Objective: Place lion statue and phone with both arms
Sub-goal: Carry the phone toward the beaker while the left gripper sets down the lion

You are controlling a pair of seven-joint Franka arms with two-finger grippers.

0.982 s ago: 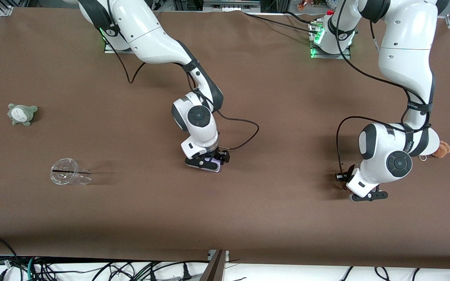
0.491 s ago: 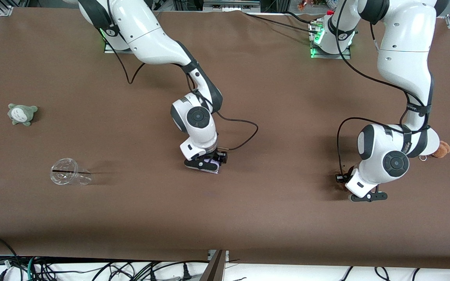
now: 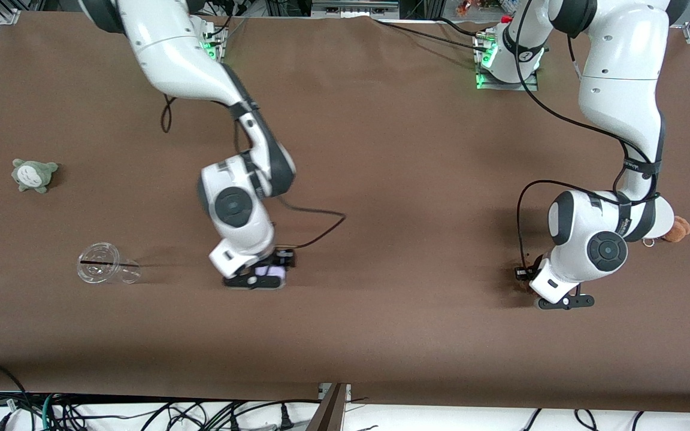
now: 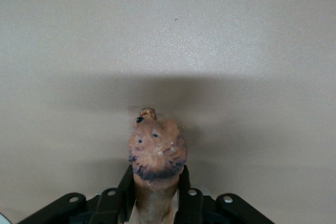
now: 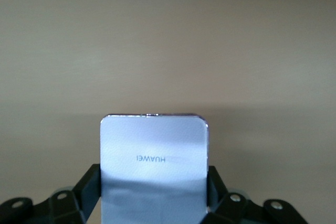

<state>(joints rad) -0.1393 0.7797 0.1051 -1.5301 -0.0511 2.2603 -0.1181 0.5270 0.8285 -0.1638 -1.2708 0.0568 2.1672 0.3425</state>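
Right gripper [image 3: 259, 280] lower centre-left, clamped on phone [image 5: 154, 169]. Left gripper [image 4: 155, 195] lower right, clenching lion statue [image 4: 156, 153].

Two white robot arms reached down from their bases toward the table. The right arm stretched toward the table's middle, its wrist bent downward, and the right gripper [image 3: 259, 279] sat low over the tabletop with its black fingers [image 5: 90, 182] clamped on the two long edges of the phone [image 5: 154, 169]. The left arm folded sharply at its elbow, and the left gripper [image 3: 551, 299] hung close above the table, its fingers [image 4: 126, 192] closed around the lion statue [image 4: 156, 156], whose face pointed outward.
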